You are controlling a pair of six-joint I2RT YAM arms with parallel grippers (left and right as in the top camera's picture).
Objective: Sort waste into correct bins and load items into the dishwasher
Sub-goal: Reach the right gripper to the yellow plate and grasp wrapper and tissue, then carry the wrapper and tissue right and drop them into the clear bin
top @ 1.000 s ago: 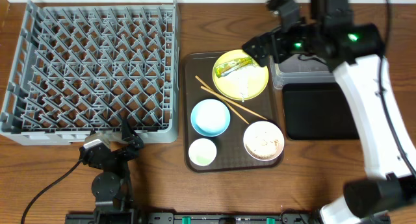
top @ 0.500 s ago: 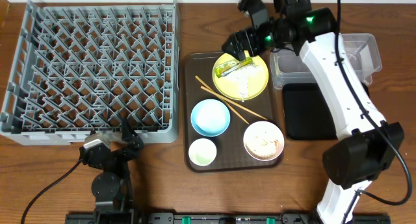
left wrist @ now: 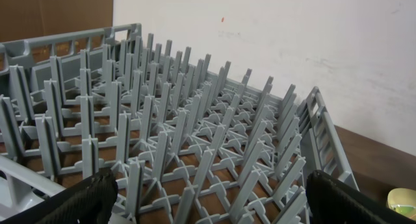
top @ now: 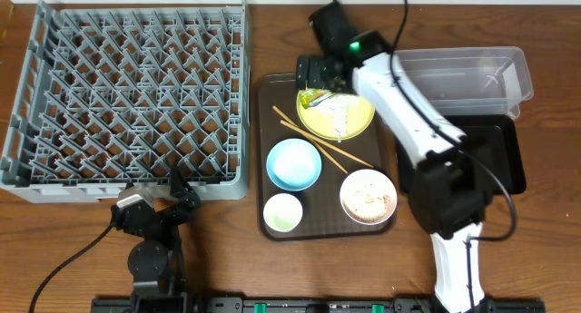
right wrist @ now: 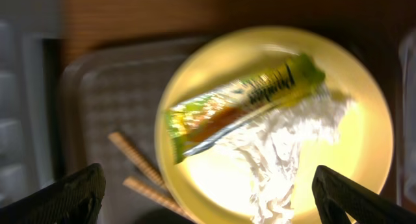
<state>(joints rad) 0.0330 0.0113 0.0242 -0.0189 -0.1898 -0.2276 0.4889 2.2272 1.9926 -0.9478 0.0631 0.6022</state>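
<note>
Left gripper (left wrist: 214, 208), parked at the near-left table edge just in front of the grey dish rack (top: 127, 95), has its jaws spread wide with nothing between them; the rack's pegs carry no dishes. To the right of the rack lies the brown serving tray (top: 261, 150), holding a light blue bowl (top: 293, 164), a small white cup (top: 282, 211) nearer the front, thin wooden chopsticks (top: 327, 150) lying diagonally across the middle, and a white bowl (top: 368, 196) containing pale food scraps. At the tray's far end sits the yellow plate (top: 359, 122), bearing the green-yellow snack wrapper (right wrist: 240, 107) laid partly over crumpled white tissue (right wrist: 279, 152). Right gripper (right wrist: 208, 204) hangs above the plate's far-left rim, jaws released and fully apart, touching neither wrapper nor tissue. Farther right, the clear plastic tub (top: 472, 77) stands at the back and the black tray (top: 499, 163) just in front of it, partly hidden by the right arm.
</note>
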